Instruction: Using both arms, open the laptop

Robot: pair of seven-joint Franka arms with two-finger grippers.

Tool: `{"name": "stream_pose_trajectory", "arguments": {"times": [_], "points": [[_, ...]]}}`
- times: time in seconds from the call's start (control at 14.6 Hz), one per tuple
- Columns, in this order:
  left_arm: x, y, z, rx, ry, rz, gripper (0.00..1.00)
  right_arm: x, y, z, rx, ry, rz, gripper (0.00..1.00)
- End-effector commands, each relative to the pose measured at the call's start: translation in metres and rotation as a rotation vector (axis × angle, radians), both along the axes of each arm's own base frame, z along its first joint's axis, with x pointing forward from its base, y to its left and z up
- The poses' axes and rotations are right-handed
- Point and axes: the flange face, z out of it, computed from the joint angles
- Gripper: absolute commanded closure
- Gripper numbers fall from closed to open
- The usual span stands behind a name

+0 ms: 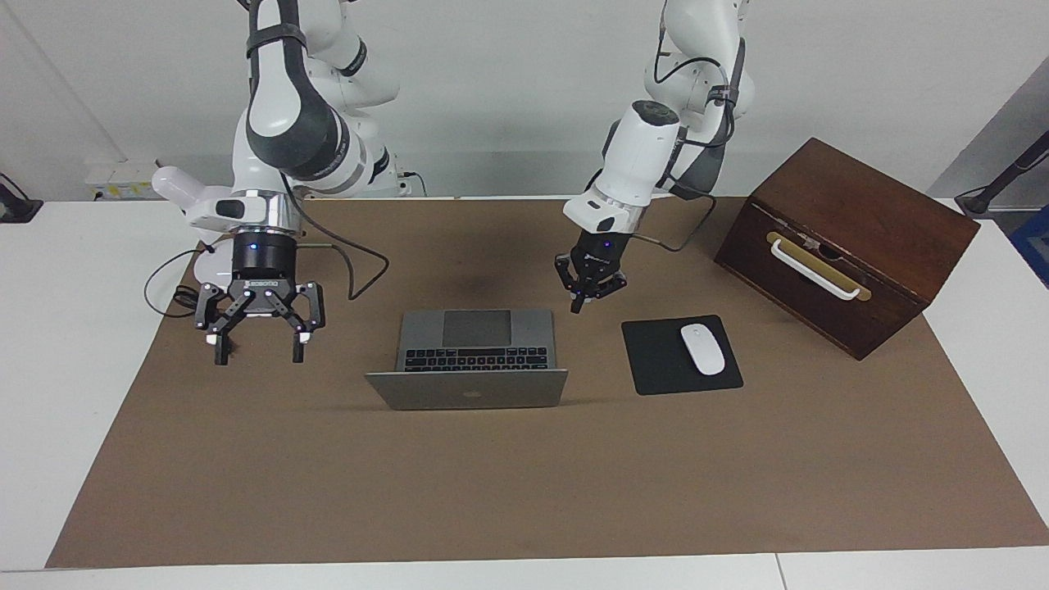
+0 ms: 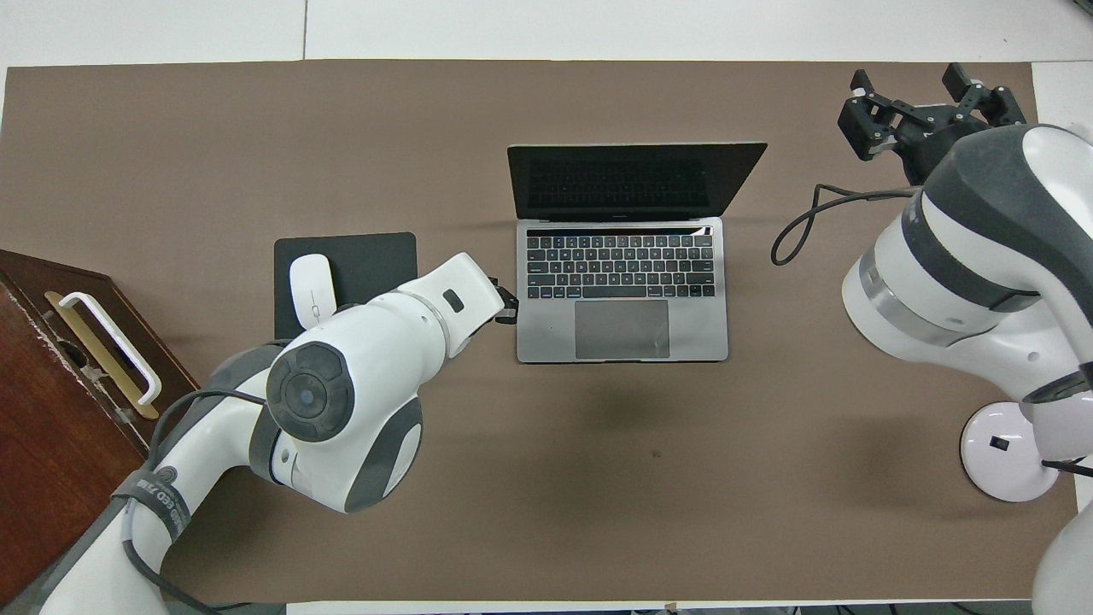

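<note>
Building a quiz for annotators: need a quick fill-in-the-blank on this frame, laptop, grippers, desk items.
1. The laptop sits with its lid ____.
2. The right gripper has its fingers ____.
3. The white mouse lies on a black ____.
4. The left gripper, over the mat beside the laptop, is ____.

Missing words: open; open; mouse pad; shut

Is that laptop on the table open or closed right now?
Open. The laptop has its lid raised, so the overhead view shows the dark screen, black keys and grey trackpad. Neither gripper touches it.
</note>
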Motion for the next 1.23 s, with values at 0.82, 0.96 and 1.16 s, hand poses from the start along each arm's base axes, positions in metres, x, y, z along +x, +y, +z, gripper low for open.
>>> {"name": "stream_pose_trajectory", "arguments": {"times": [0.82,0.96,1.16], "points": [[0.000,0.158,0.095,0.119,0.136,0.086,0.00,0.001,-0.011,0.005,-0.049,-0.004,-0.028,0.00],[-0.001,0.173,0.104,0.152,0.148,0.076,0.00,-0.001,-0.011,0.001,-0.051,0.005,-0.028,0.00],[0.002,0.212,0.124,0.180,0.168,0.081,0.00,-0.001,-0.010,0.000,-0.049,0.007,-0.027,0.00]]}}
